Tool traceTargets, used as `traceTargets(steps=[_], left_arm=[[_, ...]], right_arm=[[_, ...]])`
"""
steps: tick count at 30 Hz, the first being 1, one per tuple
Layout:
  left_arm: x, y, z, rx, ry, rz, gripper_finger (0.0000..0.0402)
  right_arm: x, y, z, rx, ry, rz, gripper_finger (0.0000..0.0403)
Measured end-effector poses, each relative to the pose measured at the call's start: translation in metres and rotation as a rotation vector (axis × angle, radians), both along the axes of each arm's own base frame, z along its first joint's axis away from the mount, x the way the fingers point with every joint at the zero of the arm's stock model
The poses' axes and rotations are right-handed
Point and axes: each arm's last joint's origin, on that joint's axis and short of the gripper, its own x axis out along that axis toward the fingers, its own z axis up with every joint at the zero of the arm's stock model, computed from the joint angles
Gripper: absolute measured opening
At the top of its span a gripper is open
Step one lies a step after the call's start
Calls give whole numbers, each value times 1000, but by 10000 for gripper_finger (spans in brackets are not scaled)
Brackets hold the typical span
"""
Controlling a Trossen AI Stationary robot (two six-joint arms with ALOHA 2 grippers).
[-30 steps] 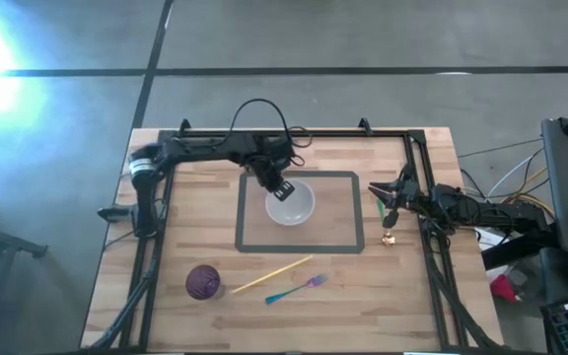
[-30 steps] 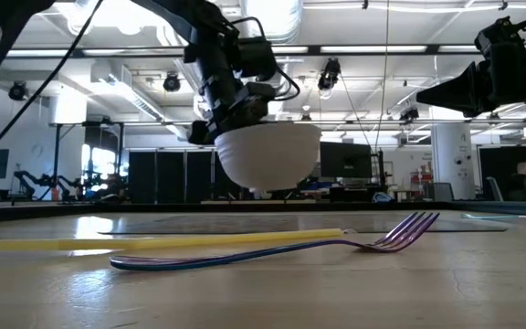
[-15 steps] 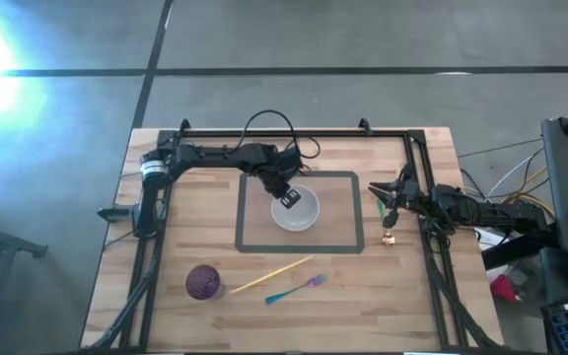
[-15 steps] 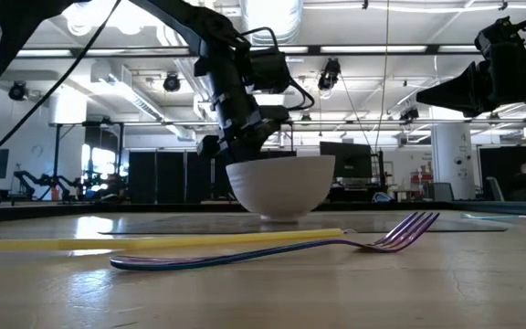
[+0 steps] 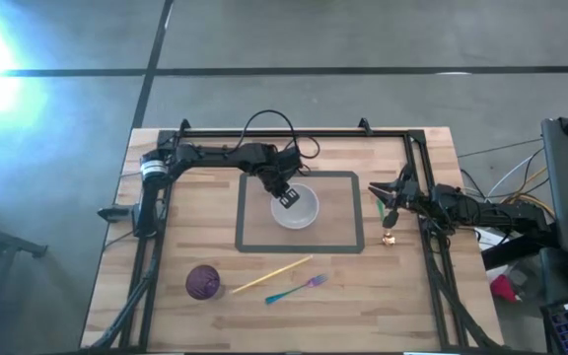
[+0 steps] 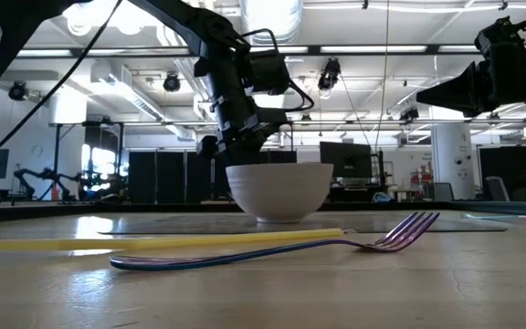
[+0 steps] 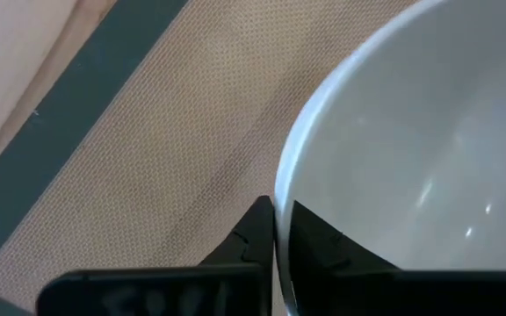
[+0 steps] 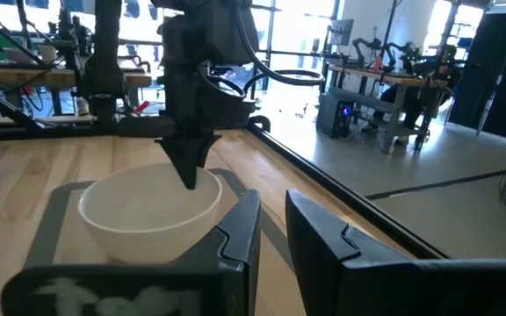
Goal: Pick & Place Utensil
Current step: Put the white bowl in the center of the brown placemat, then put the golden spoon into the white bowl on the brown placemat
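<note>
A white bowl [image 5: 304, 213] stands upright on its foot in the middle of the tan, dark-bordered mat [image 5: 360, 212]. My left gripper [image 5: 286, 200] comes down onto the bowl's far-left rim and is shut on it. A teal-and-purple fork [image 5: 296, 288] and a yellow stick [image 5: 272, 275] lie on the wood near the front edge, by a purple cup [image 5: 203, 282]. My right gripper [image 8: 272, 230] waits level at the table's right edge, slightly open, holding nothing. My left gripper has the bowl's rim [image 7: 279, 189] between its two fingers, one finger [image 7: 316, 244] inside the bowl and the other [image 7: 255, 230] outside. The fingers come steeply from above, slanting from the table's left. The bowl [image 6: 279, 190] stands upright with its foot on the mat.
A small golden object [image 5: 389, 237] and a green item [image 5: 378, 207] lie beside the mat's right border, below the right arm. In the low view the fork [image 6: 272, 253] and the stick [image 6: 153, 241] lie in front of the bowl. Black rails run along the table's edges.
My left gripper has gone down and a little toward the table's right edge with the bowl. The bowl hung tilted, clear of the mat; now it stands upright on the mat. Both have barely moved over the last half second.
</note>
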Motion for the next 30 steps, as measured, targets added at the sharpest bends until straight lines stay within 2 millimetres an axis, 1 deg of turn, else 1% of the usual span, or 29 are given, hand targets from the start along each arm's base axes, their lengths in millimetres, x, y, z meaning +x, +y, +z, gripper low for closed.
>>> traceTargets(steps=[9, 18, 21, 24, 30], left_arm=[[3, 1, 1, 19, -34, -23, 63], [5, 2, 7, 34, -52, -48, 138], [7, 3, 13, 37, -62, -46, 162], [7, 5, 21, 43, -64, -53, 177], [4, 12, 44, 49, -37, -73, 181]], right_arm=[[0, 0, 0, 0, 0, 0, 52], [0, 0, 0, 0, 0, -1, 52], [0, 0, 0, 0, 0, 0, 52], [0, 0, 0, 0, 0, 0, 52], [0, 0, 0, 0, 0, 0, 52]])
